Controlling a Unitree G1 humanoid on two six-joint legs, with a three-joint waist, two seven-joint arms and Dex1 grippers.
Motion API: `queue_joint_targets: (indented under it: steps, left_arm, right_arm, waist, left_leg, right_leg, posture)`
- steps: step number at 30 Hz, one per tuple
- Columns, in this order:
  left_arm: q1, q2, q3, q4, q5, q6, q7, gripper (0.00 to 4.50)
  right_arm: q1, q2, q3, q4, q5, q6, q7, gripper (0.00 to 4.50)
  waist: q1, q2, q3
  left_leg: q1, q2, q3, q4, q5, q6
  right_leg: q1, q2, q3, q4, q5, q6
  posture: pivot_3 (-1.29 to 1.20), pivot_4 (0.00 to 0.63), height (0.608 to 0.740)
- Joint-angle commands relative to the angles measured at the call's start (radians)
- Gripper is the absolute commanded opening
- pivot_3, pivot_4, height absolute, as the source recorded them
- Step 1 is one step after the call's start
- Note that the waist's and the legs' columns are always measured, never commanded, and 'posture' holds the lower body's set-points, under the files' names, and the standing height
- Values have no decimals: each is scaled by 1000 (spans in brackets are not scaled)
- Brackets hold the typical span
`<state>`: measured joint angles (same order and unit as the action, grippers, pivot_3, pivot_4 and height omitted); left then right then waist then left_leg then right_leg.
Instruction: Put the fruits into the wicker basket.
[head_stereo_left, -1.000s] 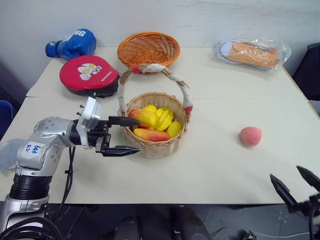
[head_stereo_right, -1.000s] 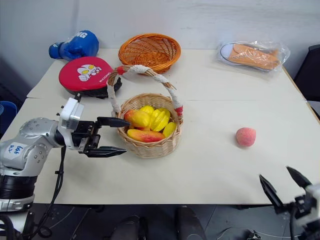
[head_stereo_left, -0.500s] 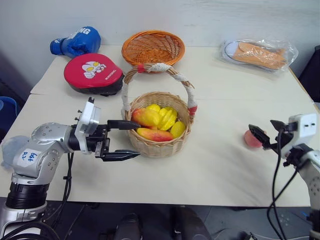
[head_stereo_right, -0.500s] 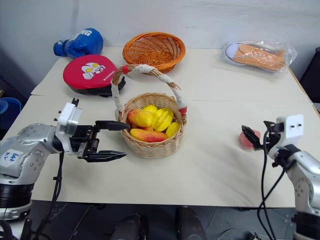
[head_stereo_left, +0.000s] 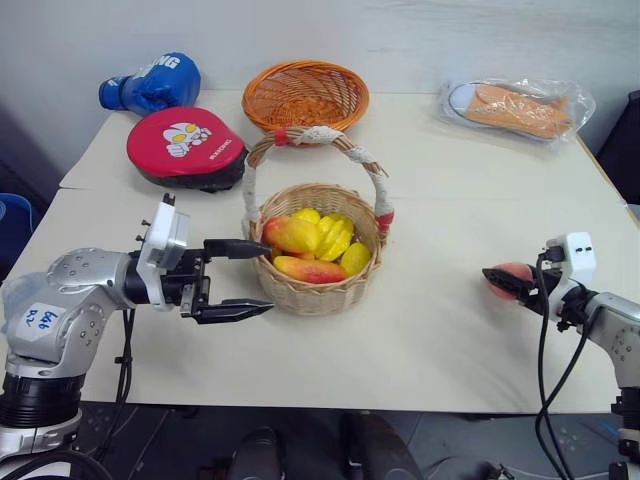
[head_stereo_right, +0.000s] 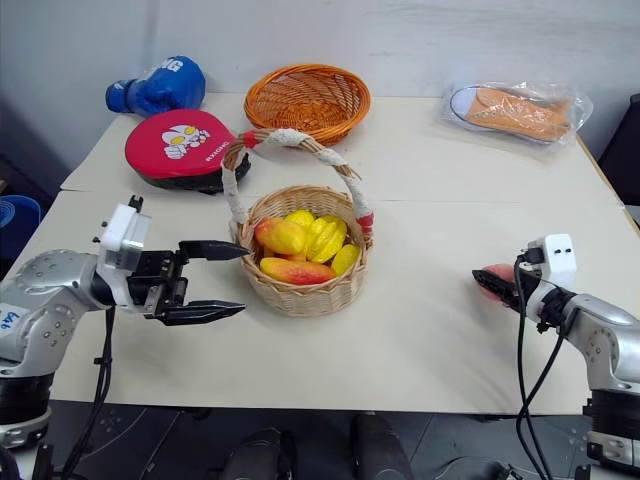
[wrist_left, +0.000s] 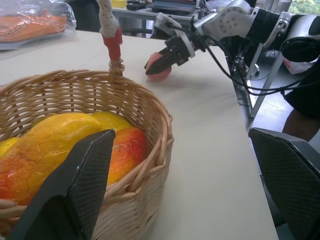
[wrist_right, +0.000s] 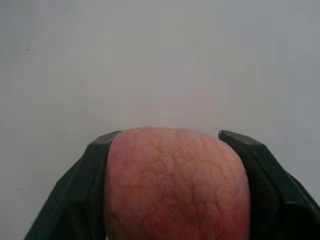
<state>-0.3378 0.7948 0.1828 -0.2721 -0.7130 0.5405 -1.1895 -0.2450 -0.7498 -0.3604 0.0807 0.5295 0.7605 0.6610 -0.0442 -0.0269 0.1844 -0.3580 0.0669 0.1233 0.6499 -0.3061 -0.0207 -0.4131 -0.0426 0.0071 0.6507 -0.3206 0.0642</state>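
The right gripper (wrist_right: 172, 185) reaches out low over the table (head_stereo_left: 440, 190), well to the right of the wicker basket (head_stereo_left: 318, 262), its two fingers pressed against either side of the pink peach (wrist_right: 175, 180). The left gripper (head_stereo_left: 236, 280) points level toward the basket from just beside its left wall, jaws spread wide and holding nothing. The basket holds red-to-yellow mangoes (head_stereo_left: 312, 245) piled together, while the shallow orange bowl (head_stereo_left: 305, 95) behind it holds nothing.
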Motion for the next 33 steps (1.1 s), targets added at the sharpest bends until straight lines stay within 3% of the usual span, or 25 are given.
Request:
queue_joint_targets:
  steps: [1, 5, 10, 14, 17, 21, 24, 25, 28, 33]
  left_arm:
    - [25, 22, 34, -37, -36, 16, -1, 4500]
    - [26, 14, 63, -2, -43, 18, 22, 4500]
    - [92, 19, 142, 15, -51, 9, 45, 4500]
    - [161, 10, 178, -6, -50, 5, 71, 4500]
    - [189, 19, 197, -5, -48, 2, 75, 4500]
    - [199, 15, 206, -23, -52, 5, 95, 4500]
    - [198, 14, 212, -37, -58, 8, 108, 4500]
    - [196, 16, 213, -35, -58, 6, 109, 4500]
    - [189, 17, 219, -27, -59, 5, 113, 4500]
    - [190, 20, 228, -37, -70, 12, 120, 4500]
  right_arm:
    - [45, -20, -45, -130, 70, 11, 67, 2658]
    - [43, -18, -3, -447, 339, 56, 273, 2658]
    - [-238, 100, 208, -620, 507, 176, 153, 2658]
    - [-405, 182, 375, -544, 380, 145, 100, 2658]
    - [-507, 297, 457, -460, 232, 67, -18, 2658]
    - [-532, 362, 527, -395, 52, -54, -81, 2658]
    - [-492, 348, 559, -399, -2, -83, -57, 2658]
    - [-485, 345, 555, -406, 1, -81, -45, 3377]
    - [-476, 347, 527, -422, 8, -94, -23, 4306]
    - [-411, 302, 446, -493, 106, -141, 121, 4473]
  waist:
    - [-2, 0, 0]
    - [-9, 2, 1]
    - [-37, -1, 3]
    - [-26, -1, 3]
    - [-22, -2, 3]
    - [-12, -2, 2]
    - [-9, -2, 2]
    - [-10, -2, 2]
    - [-11, -2, 2]
    - [-11, -3, 2]
  left_leg:
    - [0, 0, 0, -1, 0, 0]
    - [-1, 1, 0, -1, 0, 0]
    - [3, 2, -2, -2, 0, 0]
    - [-2, 2, -5, -2, -1, -1]
    - [-18, 0, -3, 5, 1, -1]
    - [-19, 0, -3, 6, 1, -1]
    - [-20, 0, -3, 5, 0, 0]
    - [-20, 0, -3, 6, 0, 1]
    - [-20, 0, -2, 5, -1, 1]
    - [-19, 0, -3, 4, -1, 1]
  right_leg:
    - [0, 0, 0, 0, 0, 0]
    - [-1, 1, 0, 0, 0, 0]
    - [0, 1, -1, 2, 1, -1]
    - [-3, -1, -4, 1, -1, -3]
    - [-17, -4, -3, 5, 0, -2]
    - [-19, -4, -4, 4, 0, -2]
    - [-18, -4, -4, 3, 0, -2]
    - [-18, -4, -4, 3, 0, -2]
    - [-18, -5, -4, 3, 0, -2]
    - [-18, -4, -5, 3, 0, -2]
  posture:
    - [0, 150, 740]
    - [0, 150, 740]
    - [0, 150, 740]
    - [0, 150, 740]
    - [0, 150, 740]
    - [0, 150, 740]
    - [0, 150, 740]
    - [0, 150, 740]
    - [0, 150, 740]
    - [0, 150, 740]
